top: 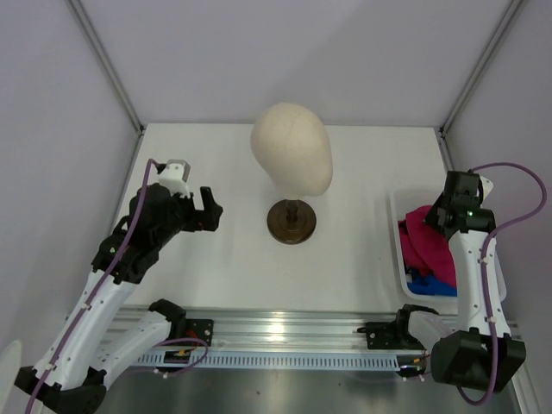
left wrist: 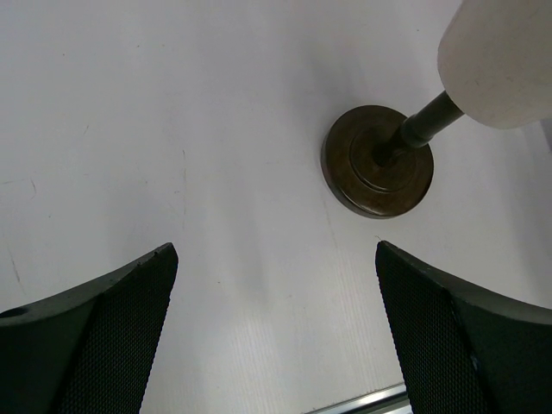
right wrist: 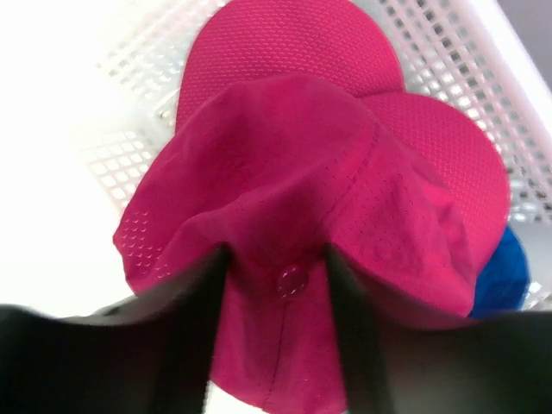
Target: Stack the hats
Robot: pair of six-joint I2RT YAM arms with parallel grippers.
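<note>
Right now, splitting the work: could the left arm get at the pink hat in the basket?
Probably not: the pink hat lies in the white basket at the far right, the left pincer hovers far left, and the right pincer straddles its crown.

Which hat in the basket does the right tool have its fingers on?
The pink hat, topmost in the white basket; the right tool pinches its crown. The blue hat lies underneath.

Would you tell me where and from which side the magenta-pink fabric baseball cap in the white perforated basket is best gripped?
Probably pinch the soft crown beside its top button, coming straight down from above: the magenta-pink fabric baseball cap lies crown-up in the white perforated basket, whose walls block side approaches, and the fabric bunches readily.
</note>
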